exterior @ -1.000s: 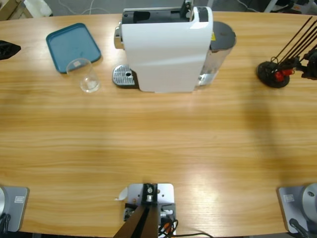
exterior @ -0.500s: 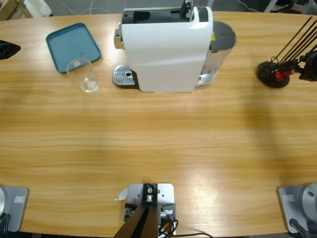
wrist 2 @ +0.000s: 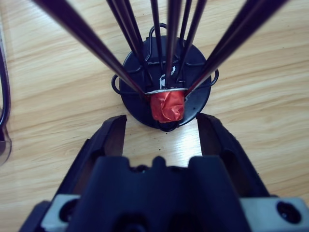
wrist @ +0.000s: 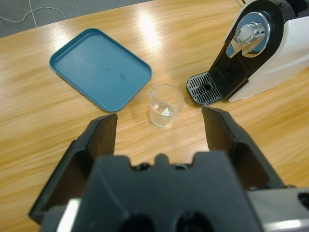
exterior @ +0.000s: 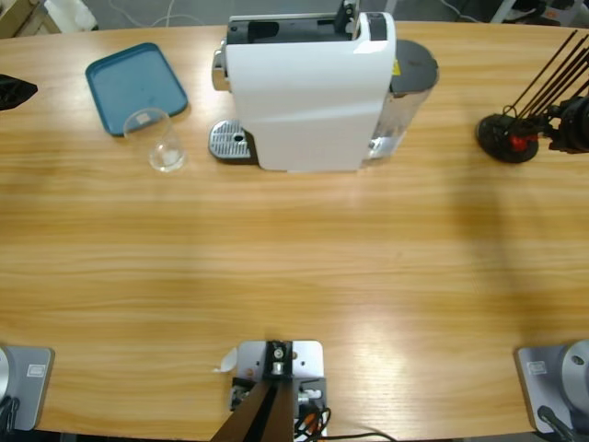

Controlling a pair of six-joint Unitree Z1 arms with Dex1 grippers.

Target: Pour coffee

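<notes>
While the left hand (wrist: pixel 159 126) stands wide open and holds nothing, a clear glass (wrist: pixel 166 105) sits on the table (exterior: pixel 294 276) just beyond its jaws, between the blue tray (wrist: pixel 100 67) and the coffee machine (exterior: pixel 308 87); no coffee shows in it. Far from the machine, the right hand (wrist 2: pixel 161 126) is open too, empty, before a red capsule (wrist 2: pixel 167 106) in a black wire holder (wrist 2: pixel 164 82).

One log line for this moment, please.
left gripper: open, facing clear drinking glass | right gripper: open at red capsule in black wire rack | white coffee machine: drip tray bare
</notes>
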